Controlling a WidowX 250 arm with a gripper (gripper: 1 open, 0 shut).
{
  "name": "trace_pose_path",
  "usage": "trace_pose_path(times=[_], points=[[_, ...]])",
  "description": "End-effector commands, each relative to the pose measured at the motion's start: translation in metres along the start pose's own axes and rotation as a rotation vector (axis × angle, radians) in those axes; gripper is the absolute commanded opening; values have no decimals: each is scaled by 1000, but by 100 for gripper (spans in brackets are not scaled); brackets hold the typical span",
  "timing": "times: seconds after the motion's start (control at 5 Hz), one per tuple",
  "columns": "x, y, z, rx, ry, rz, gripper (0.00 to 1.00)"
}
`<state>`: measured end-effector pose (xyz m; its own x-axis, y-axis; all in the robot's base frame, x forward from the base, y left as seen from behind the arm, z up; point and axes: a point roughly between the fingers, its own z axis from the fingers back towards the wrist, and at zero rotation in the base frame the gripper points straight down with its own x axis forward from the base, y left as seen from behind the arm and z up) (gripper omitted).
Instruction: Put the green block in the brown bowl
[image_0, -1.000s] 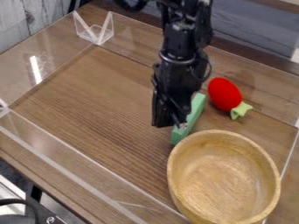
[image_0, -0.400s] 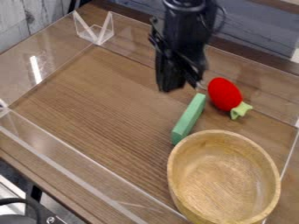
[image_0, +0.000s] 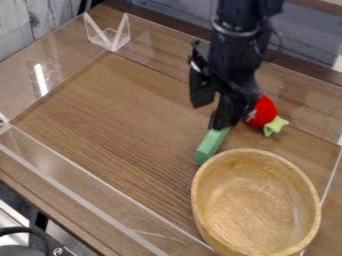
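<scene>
- Wood-toned tabletop with visible grain is seen around the brown wooden bowl, and a pale raised edging is seen well off to the bowl's left.
- The light-green rectangular block is seen lying flat on the tabletop, just past the bowl's upper-left rim in the view and outside the bowl.
- The black gripper has been brought back down towards the block since the higher position seen a moment ago, and the block's far end is now covered from view. The block's visible part has not been shifted, so a fresh attempt at grasping appears to be under way.
- The jaws look spread, as the dark prongs are seen apart; no lift of the block is seen.
- The block's long axis is slanted, with the near end pointed down-left beside the bowl's rim and the far end up-right, towards the red strawberry toy.
- For a secure hold, the block's narrow width should probably be straddled across that axis; the toy, beyond the bowl and close to the gripper, could be brushed.
</scene>
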<state>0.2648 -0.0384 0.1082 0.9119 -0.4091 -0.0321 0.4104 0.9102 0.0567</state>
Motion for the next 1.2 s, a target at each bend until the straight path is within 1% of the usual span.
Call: trace_pose_path(times=[0.0, 0.2, 0.4, 0.6, 0.8, 1.0], points=[[14, 1, 3, 16, -42, -3, 0], [14, 11, 11, 18, -44, -29, 0], [13, 20, 14, 14, -39, -64, 100], [10, 19, 2, 4, -24, -40, 100], [8, 20, -3, 5, -17, -5, 0], [6, 17, -5, 5, -14, -15, 0]])
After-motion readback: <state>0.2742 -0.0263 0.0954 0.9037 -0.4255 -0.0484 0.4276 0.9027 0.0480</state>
